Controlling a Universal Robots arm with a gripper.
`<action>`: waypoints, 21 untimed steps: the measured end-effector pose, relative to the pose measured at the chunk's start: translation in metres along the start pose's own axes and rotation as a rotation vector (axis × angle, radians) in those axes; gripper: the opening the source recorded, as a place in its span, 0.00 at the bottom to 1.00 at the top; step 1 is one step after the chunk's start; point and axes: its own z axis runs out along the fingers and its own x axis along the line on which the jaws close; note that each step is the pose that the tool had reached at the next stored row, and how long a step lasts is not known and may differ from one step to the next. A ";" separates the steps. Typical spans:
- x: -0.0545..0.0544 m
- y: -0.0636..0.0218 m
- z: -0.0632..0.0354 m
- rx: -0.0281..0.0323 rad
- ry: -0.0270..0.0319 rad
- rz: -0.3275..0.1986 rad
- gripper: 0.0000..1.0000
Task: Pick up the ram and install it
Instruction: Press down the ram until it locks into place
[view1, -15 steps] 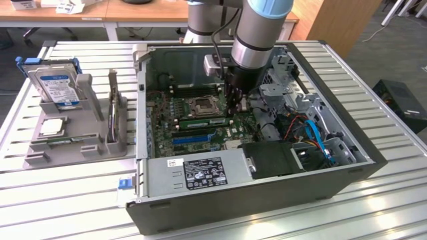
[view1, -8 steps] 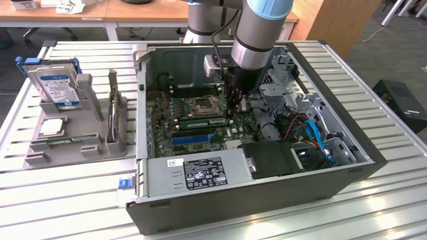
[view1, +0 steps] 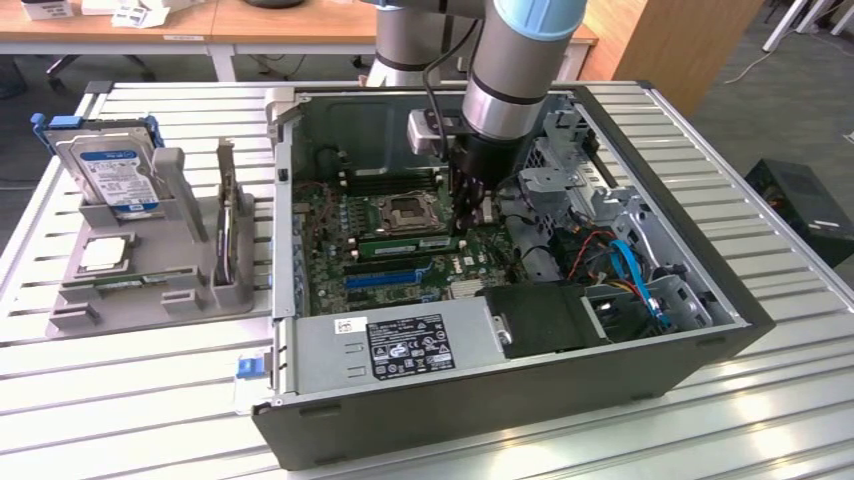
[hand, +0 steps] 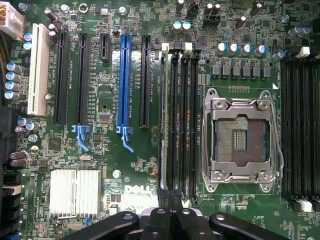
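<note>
The ram (view1: 404, 243) is a long green stick standing on edge in a black memory slot just in front of the empty processor socket (view1: 404, 210), inside the open computer case (view1: 694, 320). The wrist view looks down on it as a thin pale line (hand: 163, 125) in the slot farthest from the socket (hand: 239, 140). My gripper (view1: 463, 226) hangs over one end of the stick, and its black fingers (hand: 159, 220) are pressed together with no gap. I cannot tell whether the tips touch the ram.
A grey holder tray (view1: 147, 300) at the exterior view's left carries a hard drive (view1: 118, 175) and a square silver chip (view1: 104, 255). Around the gripper are blue and black expansion slots (hand: 123, 80), a heat sink (hand: 75, 192), blue cables (view1: 627, 270) and the power supply (view1: 400, 345).
</note>
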 end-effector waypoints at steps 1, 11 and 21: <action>0.000 0.0000 0.0001 0.0000 -0.0001 0.000 0.11; 0.000 0.0000 0.0008 -0.0001 0.0000 0.000 0.11; 0.000 -0.0001 0.0013 -0.0001 0.0000 0.000 0.11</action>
